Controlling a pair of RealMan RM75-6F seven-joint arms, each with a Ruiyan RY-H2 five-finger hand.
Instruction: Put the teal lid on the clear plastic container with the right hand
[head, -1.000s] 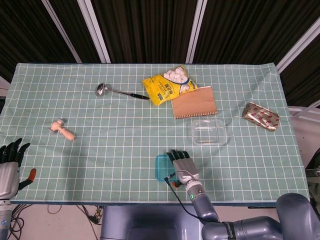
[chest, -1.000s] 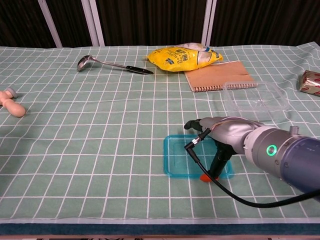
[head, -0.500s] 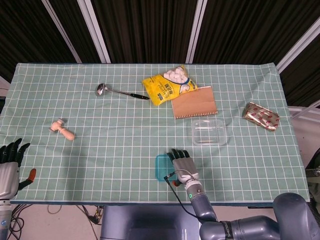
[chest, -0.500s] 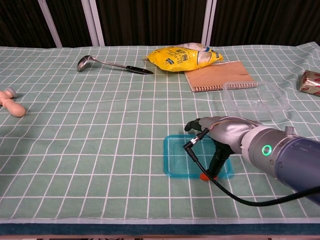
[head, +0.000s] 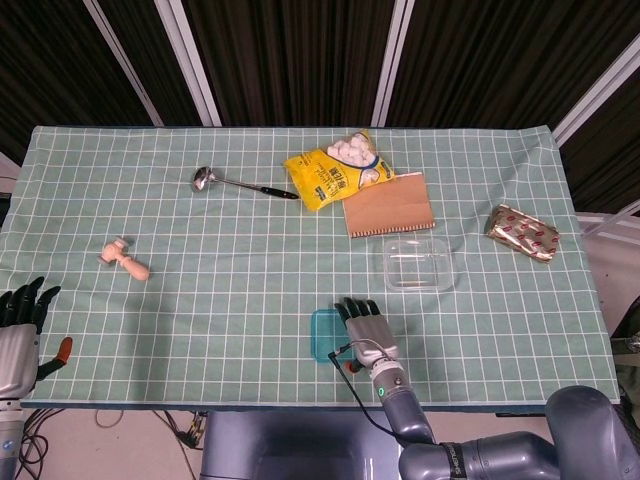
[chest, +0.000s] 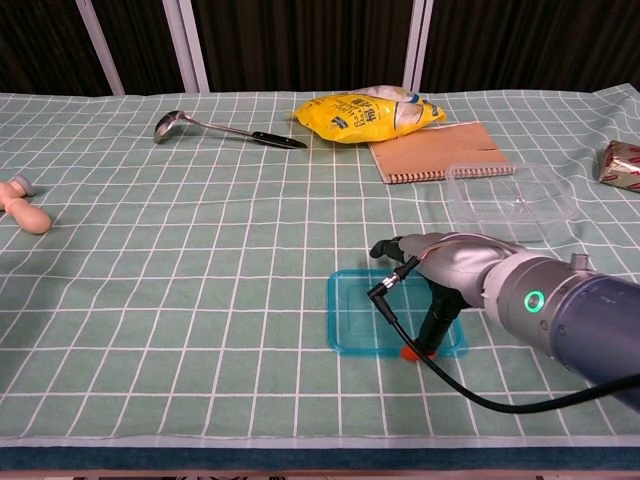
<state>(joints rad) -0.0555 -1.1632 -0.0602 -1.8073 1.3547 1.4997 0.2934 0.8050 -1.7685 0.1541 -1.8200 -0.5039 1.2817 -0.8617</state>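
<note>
Right hand: the right hand (chest: 440, 275) was seen at lower centre-right of the chest view, arched over the lid with its thumb tip pressed down at the lid's near edge; whether the lid was actually gripped could not be told.
Teal lid: the flat, translucent teal rectangular lid (chest: 365, 315) was lying on the cloth at lower centre, partly covered by the right hand (head: 366, 325) in the head view.
Clear container: the clear plastic rectangular container (chest: 510, 192) was standing open at right of centre, well apart from the lid and just below the notebook.
Left hand: the left hand (head: 18, 325) was shown at the lower left edge of the head view, fingers spread, nothing held.
Table: a green checked tablecloth (head: 230, 280) was spread over it.
Other things: a steel ladle with a black handle (head: 240, 184), a yellow snack bag (head: 335, 170), a brown spiral notebook (head: 388, 206), a gold foil packet (head: 522, 232) and a small wooden peg-shaped piece (head: 125, 259) were laid out farther up the frame.
</note>
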